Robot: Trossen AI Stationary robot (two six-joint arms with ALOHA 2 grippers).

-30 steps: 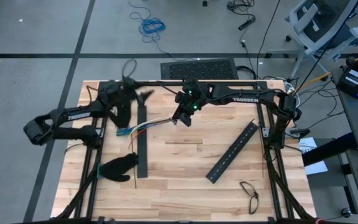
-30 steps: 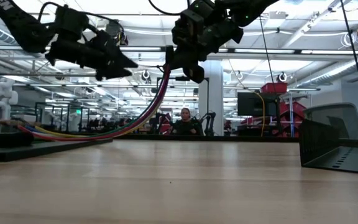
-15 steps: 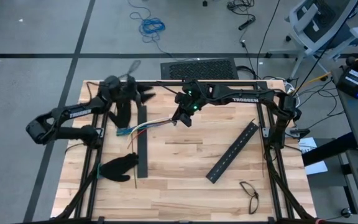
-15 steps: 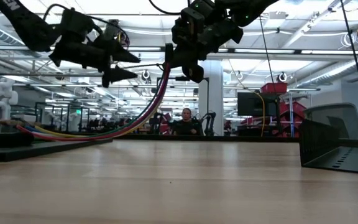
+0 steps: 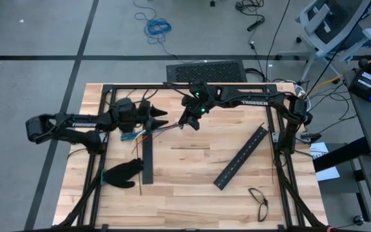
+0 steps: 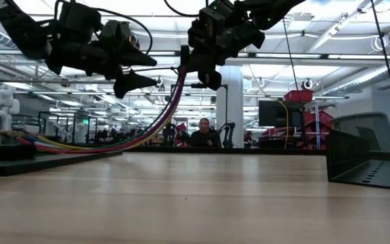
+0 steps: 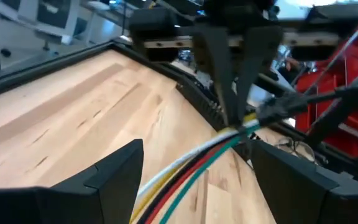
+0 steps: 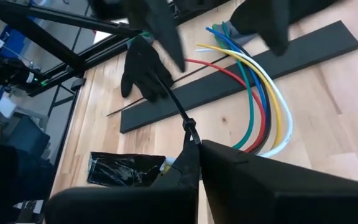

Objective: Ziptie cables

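The cables [image 5: 156, 131], red, blue, white, yellow and green wires, run from my right gripper [image 5: 187, 124] down and left; their free ends [image 8: 207, 37] rest on a flat black bar [image 8: 241, 73]. My right gripper [image 8: 194, 149] is shut on them above the table's far middle. A thin dark ziptie [image 8: 173, 102] sticks out from its fingertips. Another ziptie [image 8: 120, 110] lies by the black glove [image 8: 140, 74]. My left gripper [image 5: 165, 118] is open just left of the right one. Its fingers [image 7: 114, 174] stand on either side of the cables [image 7: 191, 168] without touching them. My right gripper pinches the cable bundle near its raised end [image 7: 240, 127] between its two fingers, which slant down from above and lie across the wires. That end is lifted clear. The rest sags in a slack curve [image 6: 147, 129] to the table on the left. The gripper hides how the ziptie sits.
A second black slotted bar [image 5: 242, 158] lies slanted at the right. A black glove [image 5: 124, 173] lies at the near left and a pair of glasses [image 5: 259, 201] at the near right. A dark mesh tray [image 6: 367, 159] stands at the right in the low view.
My left gripper has swung from the table's far edge toward the near side and the right gripper, sinking a little and rolling, and now straddles the cables. It has stayed open. The cables and my right gripper have kept still.
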